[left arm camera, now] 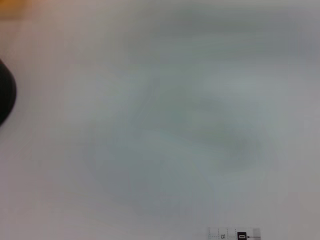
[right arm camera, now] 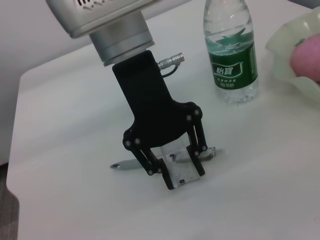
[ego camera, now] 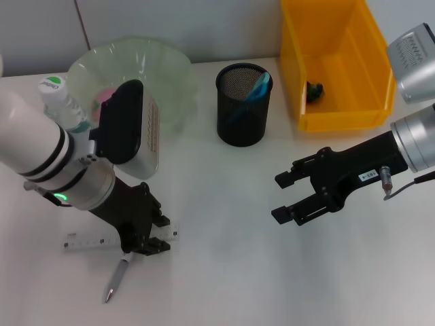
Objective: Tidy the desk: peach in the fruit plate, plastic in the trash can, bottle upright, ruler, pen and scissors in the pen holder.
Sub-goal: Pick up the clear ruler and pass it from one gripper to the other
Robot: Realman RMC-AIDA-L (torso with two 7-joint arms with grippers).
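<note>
Two items remain flat near the worktop's front-left edge: clear plastic ruler [ego camera: 102, 239], long axis along that edge, and silver pen [ego camera: 116, 278] crossing under it. Left gripper [ego camera: 151, 243] directly over the ruler's end, fingers straddling it, not closed. Right gripper [ego camera: 289, 197] idle mid-worktop, fingers apart. Black mesh pen holder [ego camera: 242, 105] holds something blue; green fruit plate [ego camera: 173, 78] holds the pink peach [right arm camera: 306, 59].

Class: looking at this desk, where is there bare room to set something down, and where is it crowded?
Bare: between the pen holder and the right gripper, and below it. Crowded: around the left gripper, over the ruler and pen.
</note>
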